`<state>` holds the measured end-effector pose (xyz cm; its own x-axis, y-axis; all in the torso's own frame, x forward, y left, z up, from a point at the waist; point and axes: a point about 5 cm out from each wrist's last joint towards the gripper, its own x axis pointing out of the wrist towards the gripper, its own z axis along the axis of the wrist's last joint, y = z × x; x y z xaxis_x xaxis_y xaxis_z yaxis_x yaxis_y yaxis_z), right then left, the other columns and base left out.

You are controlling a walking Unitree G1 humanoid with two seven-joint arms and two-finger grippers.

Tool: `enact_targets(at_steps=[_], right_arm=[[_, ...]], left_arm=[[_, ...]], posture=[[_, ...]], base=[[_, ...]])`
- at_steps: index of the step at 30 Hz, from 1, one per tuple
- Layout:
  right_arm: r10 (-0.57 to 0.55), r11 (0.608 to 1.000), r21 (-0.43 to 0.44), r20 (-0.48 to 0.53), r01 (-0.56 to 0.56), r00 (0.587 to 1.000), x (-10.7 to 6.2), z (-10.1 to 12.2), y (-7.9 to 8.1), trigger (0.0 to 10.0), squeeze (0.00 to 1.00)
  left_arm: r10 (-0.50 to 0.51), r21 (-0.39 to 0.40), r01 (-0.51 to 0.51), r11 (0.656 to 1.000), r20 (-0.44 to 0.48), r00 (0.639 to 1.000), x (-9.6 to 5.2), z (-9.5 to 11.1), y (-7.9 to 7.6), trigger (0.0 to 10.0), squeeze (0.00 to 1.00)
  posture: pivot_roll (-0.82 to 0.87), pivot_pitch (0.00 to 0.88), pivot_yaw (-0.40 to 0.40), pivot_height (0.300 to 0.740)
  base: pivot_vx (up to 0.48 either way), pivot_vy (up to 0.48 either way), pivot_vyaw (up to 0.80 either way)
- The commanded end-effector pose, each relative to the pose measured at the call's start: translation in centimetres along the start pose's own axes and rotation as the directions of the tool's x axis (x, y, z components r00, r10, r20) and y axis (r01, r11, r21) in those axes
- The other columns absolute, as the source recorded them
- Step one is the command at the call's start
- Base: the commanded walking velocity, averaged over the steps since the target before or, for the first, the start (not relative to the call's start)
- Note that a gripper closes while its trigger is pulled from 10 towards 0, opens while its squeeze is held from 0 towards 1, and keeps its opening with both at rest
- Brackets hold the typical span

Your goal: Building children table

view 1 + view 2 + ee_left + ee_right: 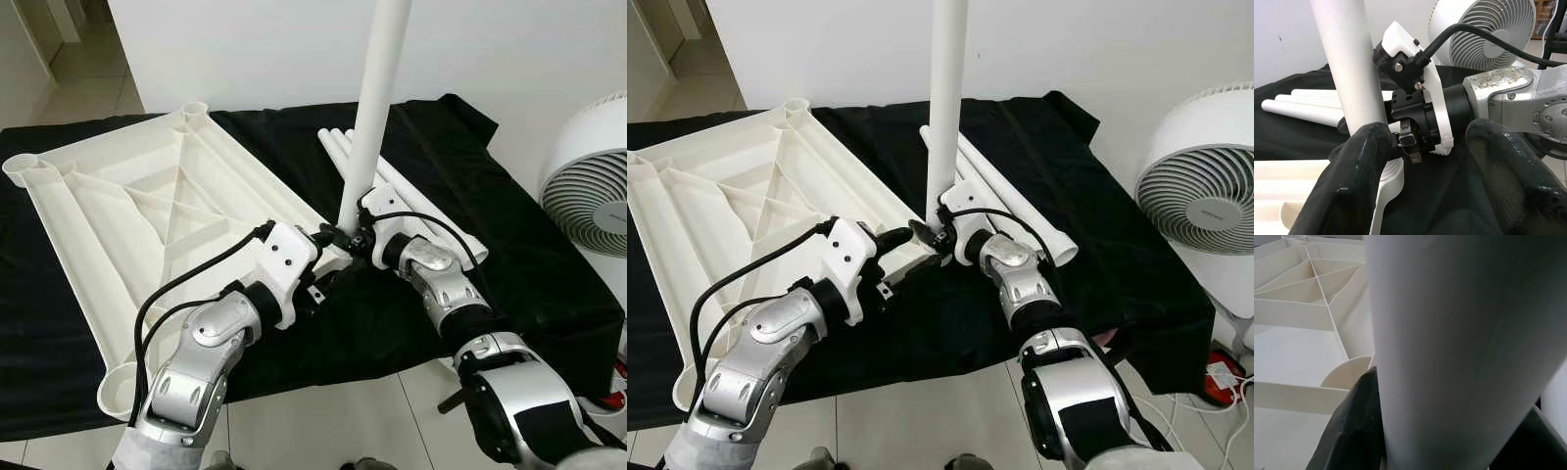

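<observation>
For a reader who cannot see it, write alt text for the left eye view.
The right gripper holds a white table leg upright at a corner socket of the upside-down white tabletop, which lies on a black cloth. The left gripper reaches in beside it; spare legs lie behind, a white fan to the right.

The near right corner of the upturned white tabletop (pixel 108 225) is crowded: an upright leg (pixel 377 108) stands in its socket, with the right gripper (pixel 359 217) clamped round its base and the left gripper (pixel 328 238) pressed in just beside it, fingers apart. Behind the leg, three spare legs (pixel 411 191) lie on the black cloth (pixel 509 255). A white fan (pixel 588 186) blocks the far right. The ribbed underside to the left lies open.
</observation>
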<state>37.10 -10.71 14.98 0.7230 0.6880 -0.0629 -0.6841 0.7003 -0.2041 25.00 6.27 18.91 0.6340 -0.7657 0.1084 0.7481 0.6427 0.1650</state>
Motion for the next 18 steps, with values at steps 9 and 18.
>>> enact_targets(at_steps=[9, 18], right_arm=[[-0.012, 1.0, 0.013, -0.044, 0.013, 0.999, -0.04, -1.24, 0.24, 10.0, 0.0], [-0.207, 0.976, 0.057, -0.061, 0.21, 0.976, 0.14, -1.55, 0.3, 10.0, 0.0]], left_arm=[[0.063, 0.007, -0.063, 0.998, -0.003, 0.998, 0.05, -0.08, 0.23, 10.0, 0.0], [0.061, 0.004, -0.061, 0.998, -0.004, 0.998, 0.06, -0.1, 0.18, 10.0, 0.0]], posture=[[-0.04, 0.031, 0.009, 0.74], [-0.04, 0.036, 0.006, 0.74]], base=[[0.0, 0.0, 0.0], [0.0, 0.0, 0.0]])
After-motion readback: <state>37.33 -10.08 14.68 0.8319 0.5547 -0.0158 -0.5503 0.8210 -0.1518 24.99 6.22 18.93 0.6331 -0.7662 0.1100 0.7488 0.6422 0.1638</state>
